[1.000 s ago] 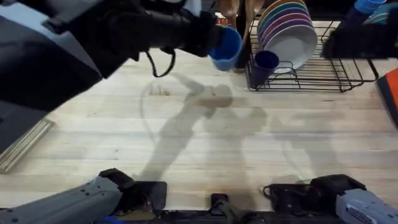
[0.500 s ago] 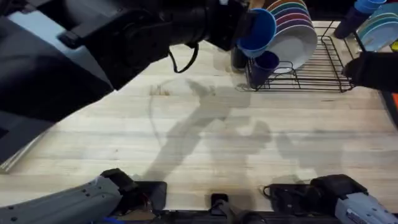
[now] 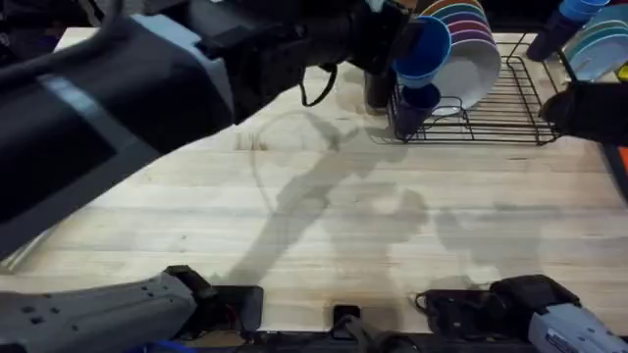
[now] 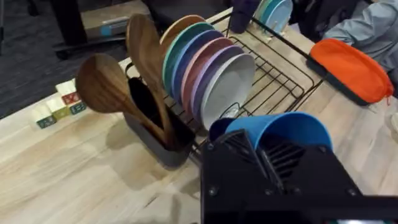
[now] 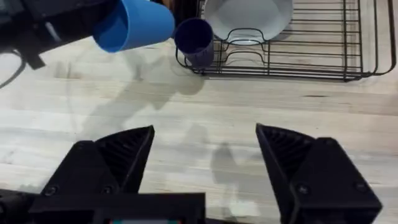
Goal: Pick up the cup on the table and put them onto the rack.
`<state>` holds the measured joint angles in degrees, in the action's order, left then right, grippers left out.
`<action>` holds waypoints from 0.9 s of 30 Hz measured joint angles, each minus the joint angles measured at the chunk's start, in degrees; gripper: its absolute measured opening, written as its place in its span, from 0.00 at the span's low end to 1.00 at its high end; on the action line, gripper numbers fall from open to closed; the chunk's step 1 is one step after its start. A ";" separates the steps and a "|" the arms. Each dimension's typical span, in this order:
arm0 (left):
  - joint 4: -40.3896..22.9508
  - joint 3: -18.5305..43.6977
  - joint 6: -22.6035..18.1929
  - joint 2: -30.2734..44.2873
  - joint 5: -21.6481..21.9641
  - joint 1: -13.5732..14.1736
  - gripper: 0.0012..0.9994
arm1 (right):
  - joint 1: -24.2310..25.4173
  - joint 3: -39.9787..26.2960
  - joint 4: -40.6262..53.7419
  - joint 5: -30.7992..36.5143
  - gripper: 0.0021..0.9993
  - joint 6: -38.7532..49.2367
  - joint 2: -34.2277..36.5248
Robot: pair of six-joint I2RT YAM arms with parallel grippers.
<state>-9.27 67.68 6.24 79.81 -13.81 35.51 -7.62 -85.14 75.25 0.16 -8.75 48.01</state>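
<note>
Overhead shows my left gripper clamped on the blue cup, hanging over the rack corner beside the navy cup. Just lowering left. Right gripper sits wide.

a pale wooden table under bright light, with what looks like dark carpet beyond.
</note>
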 joint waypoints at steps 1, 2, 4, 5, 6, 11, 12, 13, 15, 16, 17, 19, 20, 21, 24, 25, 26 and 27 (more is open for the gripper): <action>0.66 0.00 0.03 0.34 -0.20 0.00 0.04 | 0.00 0.00 0.02 0.00 1.00 0.00 -0.02; 1.55 0.00 0.20 0.84 -0.46 0.00 0.04 | 0.00 0.00 0.02 0.00 1.00 0.00 0.00; 2.82 0.00 0.27 1.66 -0.92 0.00 0.04 | 0.00 0.00 0.02 0.00 1.00 0.00 -0.02; 3.54 0.00 0.46 2.07 -1.17 0.00 0.04 | 0.00 0.00 0.02 -0.02 1.00 0.00 -0.02; 4.30 0.00 0.72 2.54 -1.37 0.00 0.04 | 0.00 0.00 0.02 0.00 1.00 0.00 -0.02; 7.21 0.00 2.54 4.98 -1.65 0.00 0.04 | 0.00 0.00 0.02 0.00 1.00 0.00 -0.02; 7.60 0.00 2.84 5.45 -1.65 0.00 0.04 | 0.00 0.00 0.02 0.00 1.00 0.00 0.00; 7.88 0.00 3.13 5.94 -1.65 0.00 0.04 | 0.00 0.00 0.02 0.00 1.00 0.00 0.00; 8.45 0.00 3.50 6.89 -1.65 0.00 0.04 | 0.00 0.00 0.02 0.00 1.00 0.00 -0.02; 8.70 0.00 3.70 7.32 -1.65 0.00 0.04 | 0.00 0.00 0.02 -0.02 1.00 0.00 -0.02; 8.96 0.00 3.94 7.83 -1.65 0.00 0.04 | 0.00 0.00 0.02 0.00 1.00 0.00 -0.01; 9.40 0.00 4.47 8.69 -1.67 0.00 0.04 | 0.00 0.00 0.02 0.00 1.00 0.00 -0.02; 9.59 0.00 4.61 9.11 -1.67 0.00 0.04 | 0.00 0.00 0.02 0.00 1.00 0.00 -0.02; 9.71 0.00 4.81 9.52 -1.67 0.00 0.04 | 0.00 0.00 0.02 0.00 1.00 0.00 0.00; 9.94 0.00 5.06 10.44 -1.67 0.00 0.04 | 0.00 0.00 0.02 0.00 1.00 0.00 -0.01; 10.04 0.00 5.16 10.68 -1.67 0.00 0.04 | 0.00 0.00 0.02 0.00 1.00 -0.02 -0.02; 10.10 0.00 5.16 10.94 -1.67 0.00 0.04 | 0.00 0.00 0.02 0.00 1.00 0.00 0.00; 10.19 0.00 5.24 11.23 -1.67 0.00 0.04 | 0.00 0.00 0.02 -0.01 1.00 0.00 -0.01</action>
<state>0.92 67.68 11.47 91.04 -15.49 35.51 -7.62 -85.14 75.26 0.15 -8.75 48.00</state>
